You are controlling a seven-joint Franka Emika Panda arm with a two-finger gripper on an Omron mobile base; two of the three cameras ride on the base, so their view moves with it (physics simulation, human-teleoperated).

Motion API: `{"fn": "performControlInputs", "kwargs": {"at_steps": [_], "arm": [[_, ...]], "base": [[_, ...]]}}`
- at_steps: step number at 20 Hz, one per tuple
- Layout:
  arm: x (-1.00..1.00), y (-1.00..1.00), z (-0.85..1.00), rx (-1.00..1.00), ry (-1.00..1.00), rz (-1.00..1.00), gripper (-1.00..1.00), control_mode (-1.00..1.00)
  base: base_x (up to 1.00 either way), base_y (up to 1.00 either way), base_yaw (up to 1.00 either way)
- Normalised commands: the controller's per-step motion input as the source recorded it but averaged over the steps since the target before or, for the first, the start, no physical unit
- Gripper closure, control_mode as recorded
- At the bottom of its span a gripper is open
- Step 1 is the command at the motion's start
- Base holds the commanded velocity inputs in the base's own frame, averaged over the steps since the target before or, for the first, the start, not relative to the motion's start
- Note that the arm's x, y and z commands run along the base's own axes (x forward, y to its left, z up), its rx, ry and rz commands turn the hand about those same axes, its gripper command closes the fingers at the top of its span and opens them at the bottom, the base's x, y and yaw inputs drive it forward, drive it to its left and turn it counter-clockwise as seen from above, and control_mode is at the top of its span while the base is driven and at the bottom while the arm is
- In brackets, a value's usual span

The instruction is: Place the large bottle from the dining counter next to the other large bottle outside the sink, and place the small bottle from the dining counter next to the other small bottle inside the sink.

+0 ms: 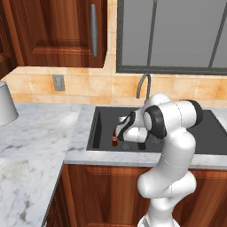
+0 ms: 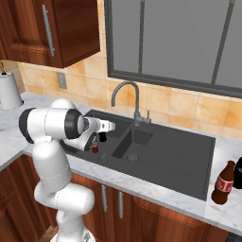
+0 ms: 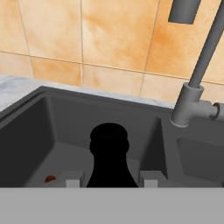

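Note:
My gripper [image 3: 109, 179] is shut on the small bottle [image 3: 108, 148], an all-black bottle standing upright between the fingertips [image 3: 74, 178] over the left basin of the sink [image 3: 26, 144]. The gripper [image 1: 119, 133] [image 2: 96, 139] reaches low into the sink [image 1: 95, 128] [image 2: 189, 156], and a short dark brownish bottle [image 1: 115, 141] [image 2: 95, 147] shows at its tip. That is not the held one but the other small bottle. The large bottle [image 2: 223, 183], brown with a red label, stands on the worktop right of the sink, next to the other large bottle [image 2: 238, 172]. The dining counter is out of view.
A curved tap [image 1: 142, 84] [image 2: 125, 87] [image 3: 192, 100] rises behind the sink's divider, right of the gripper. A small brown speck [image 3: 50, 178] in the basin is the top of the other small bottle. A white-grey canister [image 1: 5, 104] [image 2: 9, 92] stands on the left marble worktop. Wall cabinets hang above.

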Motion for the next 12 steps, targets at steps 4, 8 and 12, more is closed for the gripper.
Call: {"fn": "performControlInputs", "kwargs": {"at_steps": [4, 8, 12], "arm": [[0.09, 0.05, -0.09, 0.00, 0.00, 0.00, 1.00, -1.00], [0.00, 0.00, 0.00, -0.02, 0.00, 0.00, 1.00, -1.00], [0.01, 0.01, 0.00, 0.00, 0.00, 0.00, 1.00, -1.00]], "base": [[0.00, 0.00, 0.00], [0.00, 0.00, 0.00], [0.00, 0.00, 0.00]]}}
